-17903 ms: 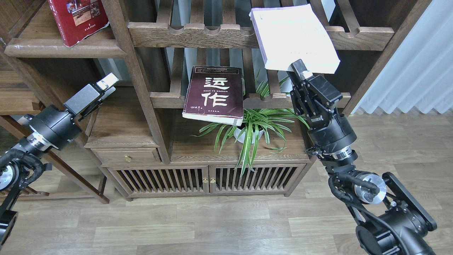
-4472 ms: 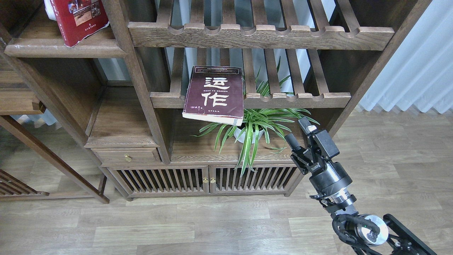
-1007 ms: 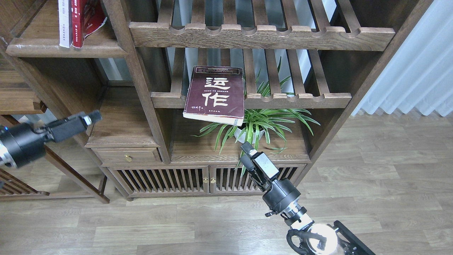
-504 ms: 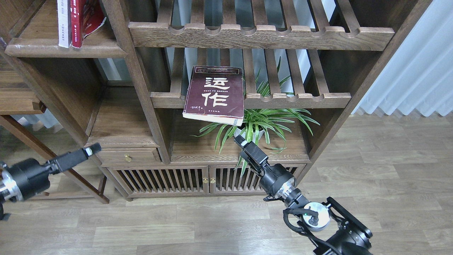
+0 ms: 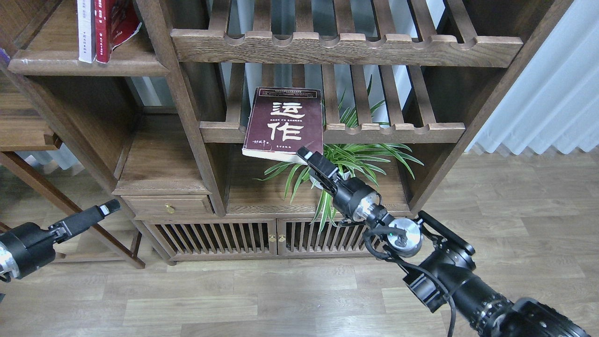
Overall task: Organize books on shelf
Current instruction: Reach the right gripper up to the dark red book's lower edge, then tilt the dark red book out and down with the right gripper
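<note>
The dark maroon book (image 5: 283, 122) with white characters lies flat on the lower slatted rack (image 5: 398, 132), its front edge hanging over the rail. My right gripper (image 5: 306, 156) is at that book's front right corner, just below its edge; its fingers cannot be told apart. The white book (image 5: 86, 30) and the red book (image 5: 111, 25) stand upright side by side on the solid shelf (image 5: 89, 68) at top left. My left gripper (image 5: 108, 208) is low at the left, far from the books and holding nothing; its fingers look like one narrow shape.
A spider plant in a white pot (image 5: 355, 161) stands on the cabinet top right behind my right gripper. A small drawer (image 5: 168, 206) and slatted cabinet doors (image 5: 243, 238) are below. An upper slatted rack (image 5: 346, 47) is above, and a white curtain (image 5: 552, 93) hangs at the right.
My right gripper has dropped and moved left, from up at the upper rack to the maroon book's front right corner. My left gripper has dropped and drawn back. The white book has moved from the upper rack to the top left shelf.
</note>
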You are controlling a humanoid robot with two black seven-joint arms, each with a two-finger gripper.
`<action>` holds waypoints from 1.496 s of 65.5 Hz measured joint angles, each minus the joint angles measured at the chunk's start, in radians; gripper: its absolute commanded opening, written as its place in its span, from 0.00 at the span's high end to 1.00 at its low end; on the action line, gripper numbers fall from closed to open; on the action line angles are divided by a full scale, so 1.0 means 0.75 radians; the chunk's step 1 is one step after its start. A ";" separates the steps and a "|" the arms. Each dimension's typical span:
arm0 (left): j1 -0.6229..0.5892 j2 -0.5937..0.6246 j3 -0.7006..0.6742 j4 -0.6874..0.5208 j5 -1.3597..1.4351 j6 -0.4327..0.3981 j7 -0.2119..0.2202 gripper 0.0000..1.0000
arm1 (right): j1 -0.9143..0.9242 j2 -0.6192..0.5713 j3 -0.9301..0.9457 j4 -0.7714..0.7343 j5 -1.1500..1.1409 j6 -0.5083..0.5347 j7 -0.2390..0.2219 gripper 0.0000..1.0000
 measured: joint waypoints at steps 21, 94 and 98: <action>-0.015 0.010 -0.016 0.014 0.000 0.000 0.000 0.05 | 0.053 0.000 -0.045 -0.032 0.040 -0.064 0.010 0.18; -0.083 -0.113 -0.028 0.057 -0.513 0.000 0.000 0.00 | -0.047 -0.001 -0.174 0.262 0.218 0.364 -0.081 0.99; -0.082 -0.158 -0.006 0.047 -0.558 0.000 0.000 0.00 | -0.088 0.001 -0.174 0.333 0.214 0.376 -0.086 0.99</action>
